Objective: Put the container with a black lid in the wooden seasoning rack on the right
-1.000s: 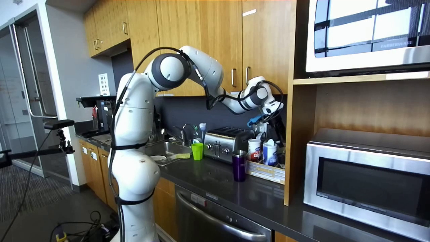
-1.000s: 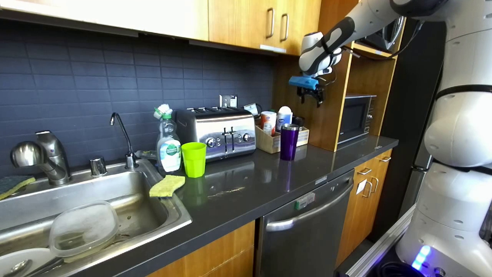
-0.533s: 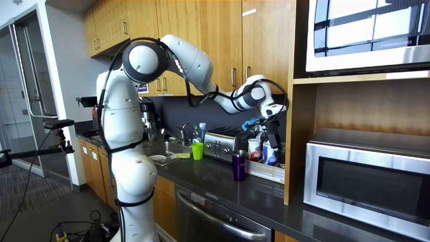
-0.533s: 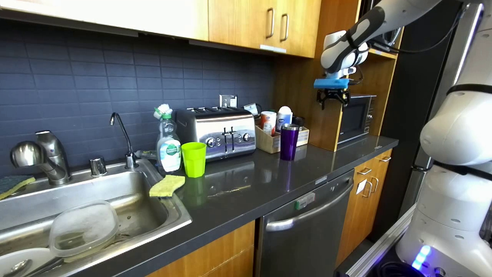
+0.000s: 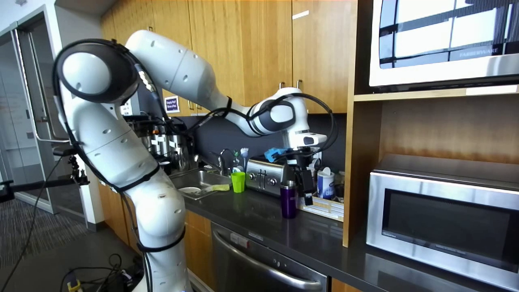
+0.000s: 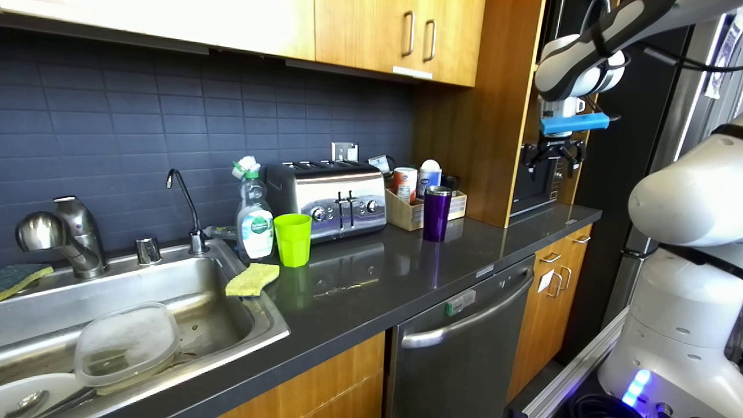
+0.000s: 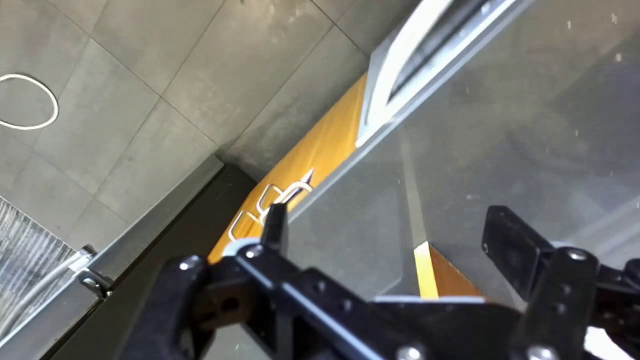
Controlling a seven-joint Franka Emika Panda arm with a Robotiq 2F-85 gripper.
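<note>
The pale wooden seasoning rack (image 5: 324, 207) stands on the counter against the wooden side panel, also in an exterior view (image 6: 406, 216). It holds a red-and-white canister (image 6: 405, 181) and a blue-and-white canister (image 6: 429, 177), which also shows in an exterior view (image 5: 325, 185). A dark item (image 6: 451, 183), mostly hidden, is at its right end; I cannot tell whether it is the black-lidded container. My gripper (image 6: 552, 162) is open and empty, in the air in front of the rack and above the counter. In the wrist view my open gripper (image 7: 392, 235) has bare counter and the panel's edge beneath.
A purple tumbler (image 6: 436, 216) stands just in front of the rack. A steel toaster (image 6: 342, 203), a green cup (image 6: 293, 241) and a soap bottle (image 6: 255, 220) stand toward the sink (image 6: 273, 316). The wooden side panel (image 5: 352, 162) separates the rack from the microwave (image 5: 438, 227).
My gripper has moved from above the rack out toward the robot and away from the back wall, as the arm folds back. It stays empty. The objects on the counter have not moved.
</note>
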